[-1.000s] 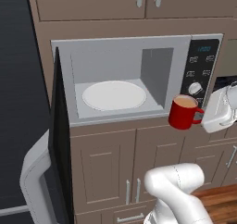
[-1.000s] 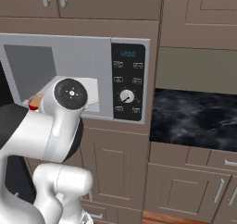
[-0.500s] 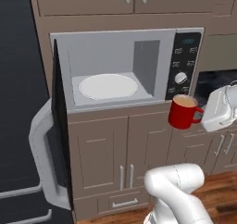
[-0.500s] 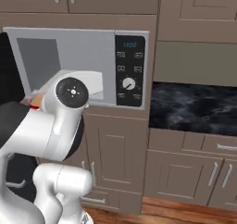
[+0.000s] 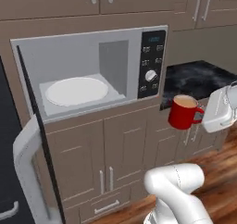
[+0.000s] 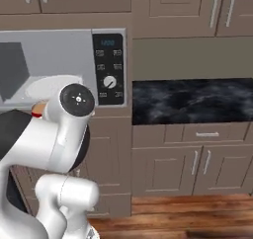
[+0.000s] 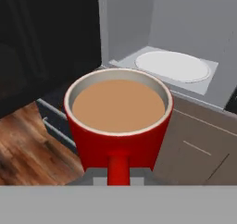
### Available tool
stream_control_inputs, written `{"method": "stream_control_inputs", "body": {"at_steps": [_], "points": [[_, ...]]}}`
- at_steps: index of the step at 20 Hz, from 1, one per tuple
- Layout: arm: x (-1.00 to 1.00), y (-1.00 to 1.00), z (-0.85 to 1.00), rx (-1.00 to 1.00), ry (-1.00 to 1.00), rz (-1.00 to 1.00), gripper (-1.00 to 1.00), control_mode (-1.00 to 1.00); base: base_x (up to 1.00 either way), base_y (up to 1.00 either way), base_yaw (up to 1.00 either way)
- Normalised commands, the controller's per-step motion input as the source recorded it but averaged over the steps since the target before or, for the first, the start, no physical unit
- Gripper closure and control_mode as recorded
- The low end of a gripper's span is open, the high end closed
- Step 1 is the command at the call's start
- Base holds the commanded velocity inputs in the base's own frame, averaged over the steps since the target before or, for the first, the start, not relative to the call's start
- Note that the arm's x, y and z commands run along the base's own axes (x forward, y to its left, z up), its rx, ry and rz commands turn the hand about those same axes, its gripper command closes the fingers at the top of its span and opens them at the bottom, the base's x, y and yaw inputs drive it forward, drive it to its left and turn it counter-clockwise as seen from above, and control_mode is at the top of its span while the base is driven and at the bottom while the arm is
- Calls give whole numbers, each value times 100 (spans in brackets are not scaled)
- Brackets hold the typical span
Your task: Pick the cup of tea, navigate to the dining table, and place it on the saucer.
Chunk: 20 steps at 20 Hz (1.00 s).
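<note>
Backing away from the microwave (image 5: pixel 92 75), the base had swung its views rightward over the last second, bringing the black marble desk (image 6: pixel 192 100) into sight. The cup of tea (image 5: pixel 183 111) hung upright in mid-air beside the cabinets, its handle pinched by the fingers. Judging by this, the pick was done and navigation toward the dining table had begun.
</note>
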Motion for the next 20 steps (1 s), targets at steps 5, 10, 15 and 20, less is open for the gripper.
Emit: {"method": "stream_control_inputs", "body": {"at_steps": [5, 10, 15, 20], "points": [[0, 0, 0, 0, 0, 0, 100, 100, 8, -2, -81], [0, 0, 0, 0, 0, 0, 100, 100, 0, 2, -95], [0, 0, 0, 0, 0, 0, 100, 100, 0, 8, -97], [0, 0, 0, 0, 0, 0, 100, 100, 0, 8, -97]]}}
